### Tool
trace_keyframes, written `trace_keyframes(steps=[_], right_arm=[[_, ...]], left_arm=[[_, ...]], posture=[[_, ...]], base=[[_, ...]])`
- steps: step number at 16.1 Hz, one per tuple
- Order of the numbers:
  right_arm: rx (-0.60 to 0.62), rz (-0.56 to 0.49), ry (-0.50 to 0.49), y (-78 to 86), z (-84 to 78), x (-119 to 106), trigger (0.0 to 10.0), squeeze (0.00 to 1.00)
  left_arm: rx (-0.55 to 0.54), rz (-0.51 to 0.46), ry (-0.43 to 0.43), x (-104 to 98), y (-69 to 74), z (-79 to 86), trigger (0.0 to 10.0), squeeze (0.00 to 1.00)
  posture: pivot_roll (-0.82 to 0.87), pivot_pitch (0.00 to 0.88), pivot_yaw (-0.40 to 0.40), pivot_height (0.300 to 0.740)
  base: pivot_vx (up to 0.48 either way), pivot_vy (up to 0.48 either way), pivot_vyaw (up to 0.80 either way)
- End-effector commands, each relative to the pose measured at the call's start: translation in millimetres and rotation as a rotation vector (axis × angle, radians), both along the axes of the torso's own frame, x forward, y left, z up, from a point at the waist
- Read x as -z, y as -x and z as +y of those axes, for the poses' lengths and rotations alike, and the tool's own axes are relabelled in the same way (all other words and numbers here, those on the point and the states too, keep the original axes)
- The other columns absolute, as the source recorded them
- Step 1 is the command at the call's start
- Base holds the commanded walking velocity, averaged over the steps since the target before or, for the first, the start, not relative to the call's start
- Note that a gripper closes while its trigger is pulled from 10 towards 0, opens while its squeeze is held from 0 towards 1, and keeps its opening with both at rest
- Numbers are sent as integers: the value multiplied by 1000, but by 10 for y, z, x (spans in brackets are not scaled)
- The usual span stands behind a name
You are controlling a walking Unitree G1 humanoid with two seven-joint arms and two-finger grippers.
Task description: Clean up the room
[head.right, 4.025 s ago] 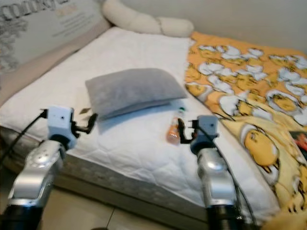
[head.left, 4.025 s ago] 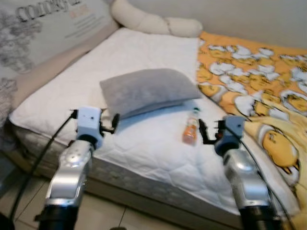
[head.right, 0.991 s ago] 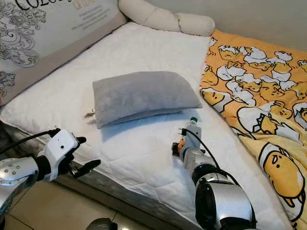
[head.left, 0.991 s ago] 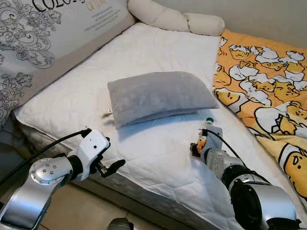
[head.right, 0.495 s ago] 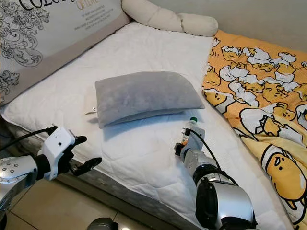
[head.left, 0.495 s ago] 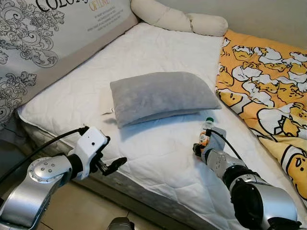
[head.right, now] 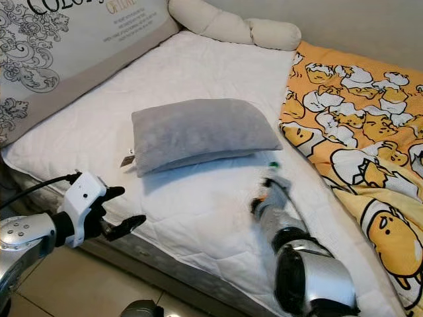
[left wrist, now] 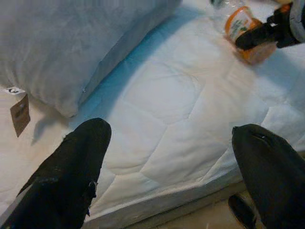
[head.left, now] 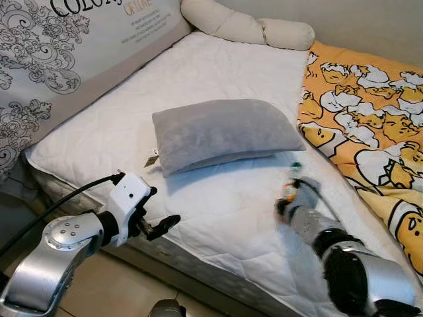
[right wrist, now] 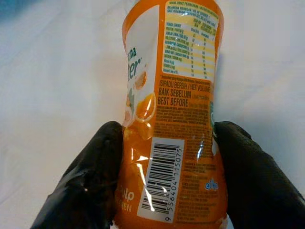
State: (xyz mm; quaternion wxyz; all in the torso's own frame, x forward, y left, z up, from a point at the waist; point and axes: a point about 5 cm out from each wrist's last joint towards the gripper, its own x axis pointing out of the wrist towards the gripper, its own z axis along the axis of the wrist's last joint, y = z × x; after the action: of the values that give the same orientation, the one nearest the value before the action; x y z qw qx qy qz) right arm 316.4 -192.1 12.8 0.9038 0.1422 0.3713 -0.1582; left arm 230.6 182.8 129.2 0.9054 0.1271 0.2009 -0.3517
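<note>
Closest to you, your left tool hangs off the near edge of the bed with its two black fingers spread wide, nothing between them. It sits about where it was half a second ago.

Over on your right, the right tool is clamped on the orange bottle. In the right wrist view both black fingers press the sides of the bottle's lower part, with the barcode facing the camera. The bottle's long axis runs straight away from the wrist, base toward the tool and the narrower top pointing out over the white mattress cover. In the head views the bottle is blurry, but you can make out the green cap at the far end, pointing toward the back of the bed. It's at the near right part of the mattress cover, just beside the edge of the yellow cartoon blanket. I can't tell if it's lifted or touching the cover. Compared to half a second ago, the right arm and bottle are smeared and sit slightly to the right.

A bit farther back the grey pillow lies flat mid-bed, same spot as before. Farthest off, the cream bolster lies along the wall.
</note>
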Motion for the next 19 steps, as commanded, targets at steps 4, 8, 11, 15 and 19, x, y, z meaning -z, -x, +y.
trace_keyframes(steps=[4, 8, 11, 15, 19], right_arm=[[95, -249, 7, -172, -353, -324, 8941, 0], [-42, -583, -45, -204, -231, -780, 10000, 0], [-193, -669, -115, 84, 104, -907, 10000, 0], [-249, -611, -158, 289, 296, -816, 10000, 0], [-309, -585, -169, 349, 410, -866, 10000, 0]], left_arm=[[-96, -28, 15, 60, -79, 5, 10000, 0], [-255, -120, -18, 36, -207, 40, 10000, 0], [-372, -170, 14, -34, -284, 72, 10000, 0], [-429, -175, 9, -12, -281, 105, 10000, 0], [-447, -184, 15, -42, -378, 61, 10000, 0]], posture=[[199, 0, -32, 740], [95, 0, 12, 740], [75, 0, 5, 740], [90, 0, -21, 740], [95, 0, -11, 740]], base=[[0, 0, 0], [0, 0, 200], [0, 0, 800], [0, 0, 800], [0, 0, 800]])
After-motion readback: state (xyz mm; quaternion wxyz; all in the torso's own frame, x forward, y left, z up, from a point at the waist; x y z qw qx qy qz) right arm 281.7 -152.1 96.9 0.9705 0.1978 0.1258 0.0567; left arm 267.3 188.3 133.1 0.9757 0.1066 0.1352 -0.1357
